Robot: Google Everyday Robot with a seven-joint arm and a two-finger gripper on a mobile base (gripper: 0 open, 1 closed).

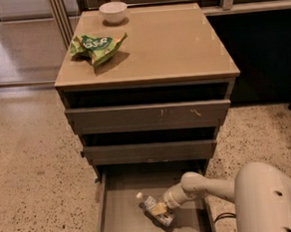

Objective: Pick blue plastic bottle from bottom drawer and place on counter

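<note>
The blue plastic bottle point(153, 208) is held in my gripper, just off the floor of the open bottom drawer point(123, 224), white cap pointing to the upper left. My gripper point(161, 210) reaches down into the drawer from the right, at the bottle's body. The white arm stretches back to the lower right. The counter point(165, 41) is the tan top of the cabinet, above the drawers.
A green snack bag point(96, 45) lies on the counter's left side and a white bowl point(113, 12) stands at its back left edge. Two shallower drawers point(145, 117) above are slightly open. Speckled floor surrounds the cabinet.
</note>
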